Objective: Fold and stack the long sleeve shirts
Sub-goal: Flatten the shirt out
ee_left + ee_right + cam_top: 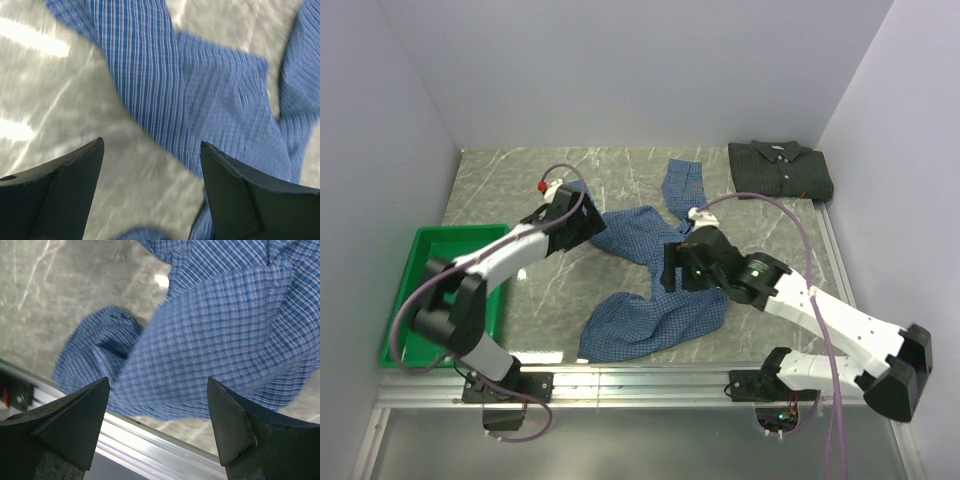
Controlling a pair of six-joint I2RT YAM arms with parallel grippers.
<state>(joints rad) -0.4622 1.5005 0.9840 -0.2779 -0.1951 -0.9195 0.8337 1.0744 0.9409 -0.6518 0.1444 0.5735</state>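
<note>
Hem of blue shirt (655,300) near table (550,295) edge

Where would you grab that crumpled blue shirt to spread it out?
On the blue shirt, probably the far sleeve, taken from above: it lies flat and sticks out clear of the bunched middle, so it can be pinched alone.

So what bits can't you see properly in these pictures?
- Top view: the right arm covers the middle of the blue shirt.
- Top view: the left arm covers part of the green tray.
- Top view: the dark shirt is too small to tell how it is folded.
- Left wrist view: blur smears the blue cloth.
- Right wrist view: the picture edges cut the shirt off.
</note>
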